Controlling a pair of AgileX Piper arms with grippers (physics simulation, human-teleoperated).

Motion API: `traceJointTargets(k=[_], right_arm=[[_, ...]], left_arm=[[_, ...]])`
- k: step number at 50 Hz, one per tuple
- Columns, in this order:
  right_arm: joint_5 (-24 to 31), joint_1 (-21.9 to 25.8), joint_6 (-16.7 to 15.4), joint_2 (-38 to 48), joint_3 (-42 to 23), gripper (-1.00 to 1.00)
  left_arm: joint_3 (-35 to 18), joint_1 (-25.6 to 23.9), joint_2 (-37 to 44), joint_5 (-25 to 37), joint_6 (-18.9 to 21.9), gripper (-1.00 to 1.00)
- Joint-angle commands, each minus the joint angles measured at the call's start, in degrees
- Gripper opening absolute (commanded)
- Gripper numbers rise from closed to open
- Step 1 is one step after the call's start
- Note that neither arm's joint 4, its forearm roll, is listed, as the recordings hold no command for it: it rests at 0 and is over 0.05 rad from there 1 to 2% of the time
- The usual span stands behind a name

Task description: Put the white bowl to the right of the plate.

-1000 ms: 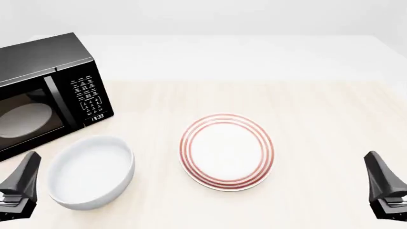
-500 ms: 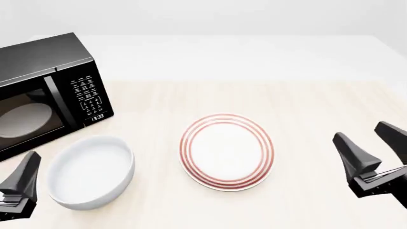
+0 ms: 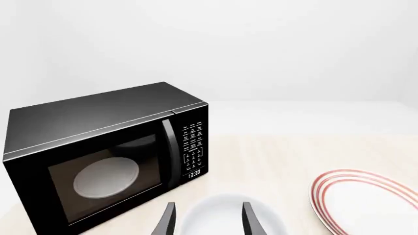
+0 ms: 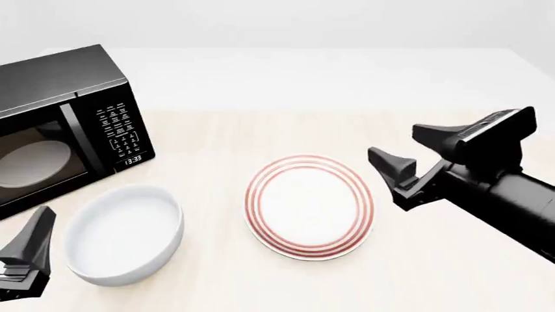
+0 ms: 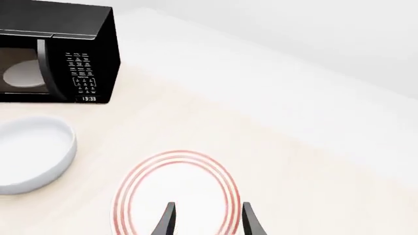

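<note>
Nearest you, your left gripper sits low at the front-left edge of the table, holding nothing; in its wrist view the two fingers stand apart, framing the near side of the bowl without touching it. Just beside it lies the plain glossy white deep round bowl, on the left of the flat round white plate with red-orange rings, so nothing of the task is done yet. The bowl has to be gripped, carried across or around the plate, and set down on the bare pale wooden table to the plate's right. Your right gripper hovers above the plate's right edge, fingers spread and empty, angled toward the plate and well apart from the bowl. Farthest back on the left stands the black microwave oven, door closed, a pale disc showing inside.
</note>
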Motion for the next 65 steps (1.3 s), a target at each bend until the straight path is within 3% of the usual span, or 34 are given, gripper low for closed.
traceJointTargets(k=[1,4,5,6,18,32,36,65], right_arm=[[0.3,4.8,-1.1,11.0,-6.8,1.00],[0.8,7.3,-0.9,14.4,-9.1,1.00],[1.2,7.4,-0.6,15.2,-9.6,1.00],[2.1,6.0,-2.3,17.0,-10.4,1.00],[4.9,10.1,-1.8,25.1,-17.4,1.00],[6.8,12.4,-1.3,29.2,-21.9,1.00],[7.9,13.3,0.6,31.2,-23.8,1.00],[14.6,15.1,0.5,41.0,-36.8,1.00]], left_arm=[[0.0,0.0,0.0,0.0,0.0,1.00],[0.0,0.0,0.0,0.0,0.0,1.00],[0.0,0.0,0.0,0.0,0.0,1.00],[0.0,0.0,0.0,0.0,0.0,1.00],[0.0,0.0,0.0,0.0,0.0,1.00],[0.0,0.0,0.0,0.0,0.0,1.00],[0.0,0.0,0.0,0.0,0.0,1.00],[0.0,0.0,0.0,0.0,0.0,1.00]])
